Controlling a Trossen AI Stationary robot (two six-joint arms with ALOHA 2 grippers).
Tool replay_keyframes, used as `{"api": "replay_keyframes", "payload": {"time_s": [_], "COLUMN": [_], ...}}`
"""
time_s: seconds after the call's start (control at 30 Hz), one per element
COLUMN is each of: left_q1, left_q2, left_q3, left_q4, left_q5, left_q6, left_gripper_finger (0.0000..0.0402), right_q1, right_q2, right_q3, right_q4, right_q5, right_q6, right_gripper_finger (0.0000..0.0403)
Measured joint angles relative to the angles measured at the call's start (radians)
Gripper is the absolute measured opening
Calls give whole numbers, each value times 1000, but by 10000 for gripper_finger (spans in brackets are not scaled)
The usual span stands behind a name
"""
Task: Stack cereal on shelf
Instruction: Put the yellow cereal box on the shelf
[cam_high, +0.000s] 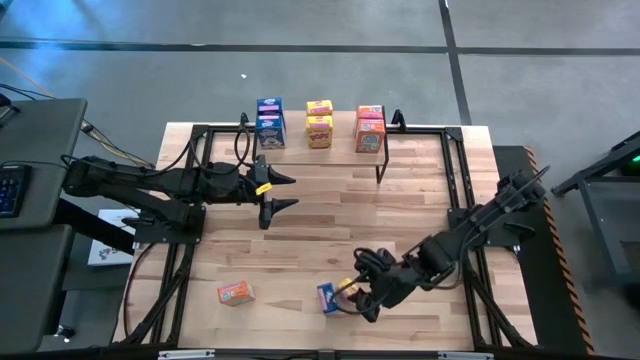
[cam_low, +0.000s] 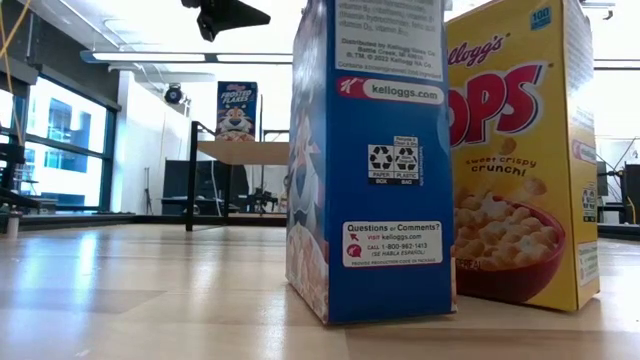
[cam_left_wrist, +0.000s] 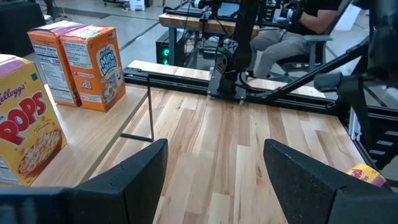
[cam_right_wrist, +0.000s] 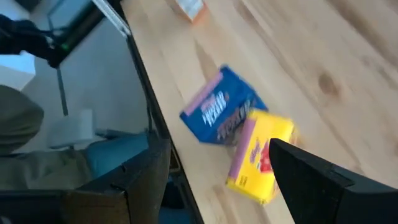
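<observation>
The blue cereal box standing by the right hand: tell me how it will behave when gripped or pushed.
The blue cereal box looks like thin cardboard, so it is probably light and may dent under a hard squeeze. Standing upright on the smooth wooden table, it could tip if pushed high up. It touches a yellow box, so a push would likely move both. The right hand is open beside it.

I see six cereal boxes upright on the shelf (cam_high: 340, 150) in three pairs: blue (cam_high: 270, 122), yellow (cam_high: 319, 124), orange (cam_high: 369, 128), all well beyond my left gripper (cam_high: 284, 192). Just in front of my right gripper (cam_high: 352, 297), a blue box (cam_high: 327, 296) and a yellow box (cam_right_wrist: 260, 155) stand touching on the table. Another orange box (cam_high: 236, 292) lies farther off.
</observation>
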Motion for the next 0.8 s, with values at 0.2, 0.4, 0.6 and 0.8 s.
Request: {"api": "replay_keyframes", "payload": {"time_s": [0.2,0.4,0.6,0.8], "left_q1": [0,0,0,0], "left_q2": [0,0,0,0], "left_q3": [0,0,0,0], "left_q4": [0,0,0,1], "left_q5": [0,0,0,0], "left_q6": [-1,-2,-2,-2], "left_gripper_finger": [255,255,255,255], "right_q1": [2,14,19,19], "right_q2": [42,73,106,138], "right_q3": [-1,-1,-1,-1], "right_q4": [-86,-119,-116,-114], "right_q5": [-5,-7,-23,-23], "right_q6": [83,111,122,122], "right_gripper_finger": [267,267,267,267]}}
